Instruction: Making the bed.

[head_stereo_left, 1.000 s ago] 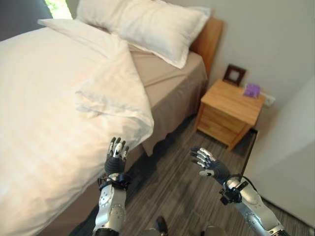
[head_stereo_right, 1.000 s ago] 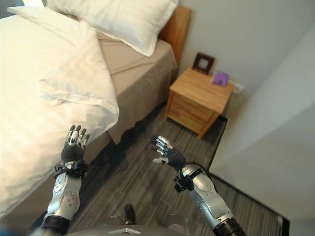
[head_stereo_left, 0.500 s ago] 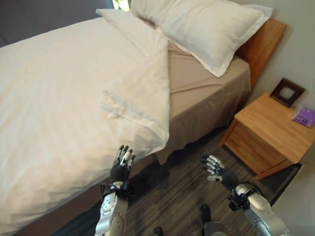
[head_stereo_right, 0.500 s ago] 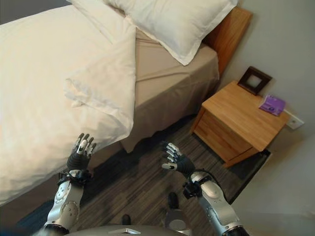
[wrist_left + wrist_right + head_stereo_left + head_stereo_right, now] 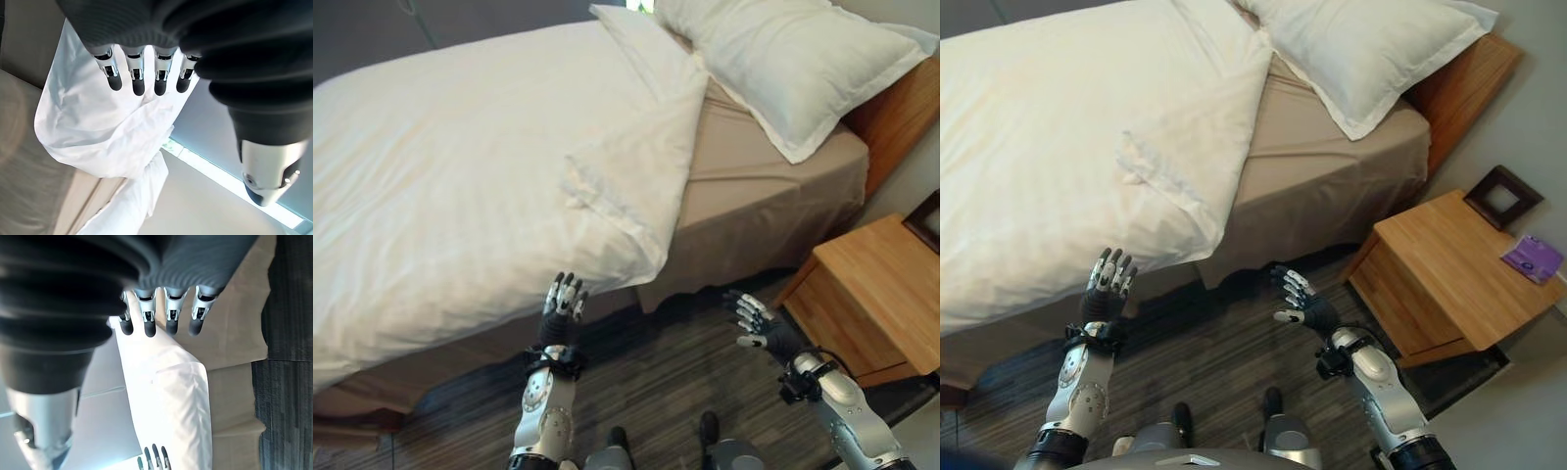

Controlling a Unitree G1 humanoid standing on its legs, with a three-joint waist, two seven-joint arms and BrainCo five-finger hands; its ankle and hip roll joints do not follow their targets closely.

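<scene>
A white duvet (image 5: pixel 460 176) covers most of the bed, its near corner (image 5: pixel 631 201) folded back on itself so the beige sheet (image 5: pixel 754 186) shows near the headboard. A white pillow (image 5: pixel 793 59) lies at the head. My left hand (image 5: pixel 563 308) is raised, open, fingers straight, just below the duvet's hanging edge and apart from it; the left wrist view shows its fingers (image 5: pixel 138 81) pointing at the folded corner (image 5: pixel 98 137). My right hand (image 5: pixel 759 328) is open, held over the floor beside the bed, holding nothing.
A wooden nightstand (image 5: pixel 1459 274) stands at the right of the bed with a dark picture frame (image 5: pixel 1500 198) and a purple item (image 5: pixel 1533 258) on it. The wooden headboard (image 5: pixel 1469 88) meets the wall. Dark striped floor (image 5: pixel 1214 362) lies between me and the bed.
The camera has swung, so the bed sits more to the right and the nightstand nearer the edge. Both hands stay raised and open; the left is a little closer to the duvet's edge.
</scene>
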